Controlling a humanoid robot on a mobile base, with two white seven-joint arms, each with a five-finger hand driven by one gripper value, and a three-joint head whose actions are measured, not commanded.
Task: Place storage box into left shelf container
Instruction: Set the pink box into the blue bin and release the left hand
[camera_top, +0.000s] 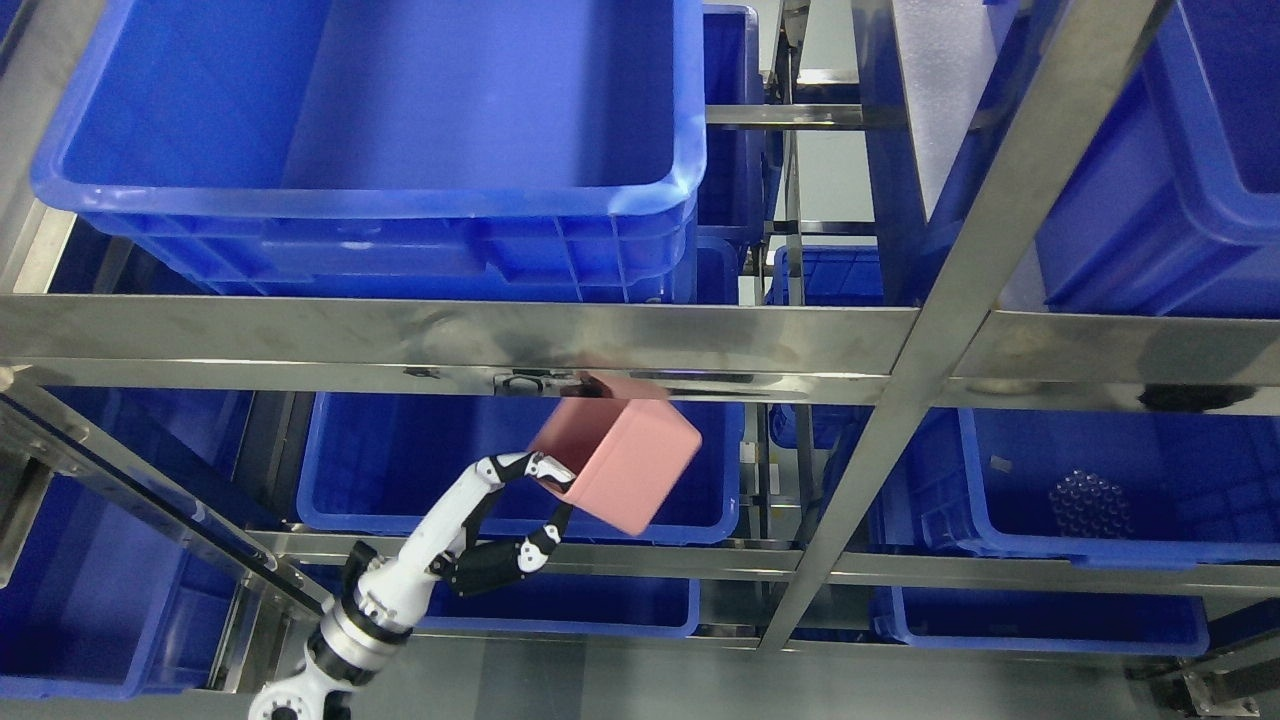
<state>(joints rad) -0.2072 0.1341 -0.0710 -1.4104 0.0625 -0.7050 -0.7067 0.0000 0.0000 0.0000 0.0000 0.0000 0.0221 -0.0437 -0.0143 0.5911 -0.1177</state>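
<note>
One small pink storage box (625, 468), seemingly light, rigid plastic, hangs tilted at lower centre, the left hand (520, 520) pinching its left rim and wall.

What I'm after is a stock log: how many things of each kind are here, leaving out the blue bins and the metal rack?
Pink box: 1, held tilted by the left hand
Left hand: 1
Dark cluster of small balls: 1, lying in the blue bin on the right
Total: 3
</note>
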